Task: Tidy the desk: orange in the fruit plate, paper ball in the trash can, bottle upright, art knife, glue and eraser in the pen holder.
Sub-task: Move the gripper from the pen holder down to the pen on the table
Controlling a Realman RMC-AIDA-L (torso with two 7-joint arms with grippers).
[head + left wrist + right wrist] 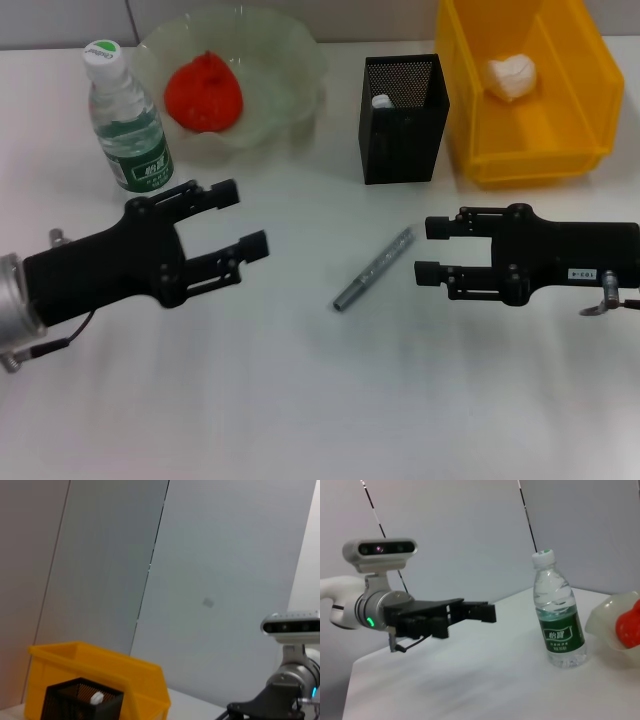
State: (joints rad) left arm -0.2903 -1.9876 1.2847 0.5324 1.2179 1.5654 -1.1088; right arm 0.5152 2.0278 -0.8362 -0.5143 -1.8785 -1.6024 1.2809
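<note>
The silver art knife [374, 268] lies flat on the white table between my two grippers. My left gripper [246, 217] hovers open to its left, also in the right wrist view [487, 611]. My right gripper [428, 250] is open just right of the knife's upper end. The bottle [125, 115] [559, 625] stands upright with its green label. The orange [203, 92] [630, 625] rests in the translucent fruit plate [290, 60]. The paper ball [512, 76] lies in the yellow trash can [480, 150]. A white item [382, 101] pokes up inside the black mesh pen holder [402, 140]; glue or eraser, I cannot tell.
Pen holder [82, 705] and yellow bin [100, 677] stand side by side at the back right. The right arm's wrist camera [292, 625] shows in the left wrist view. Open tabletop spreads in front of the knife.
</note>
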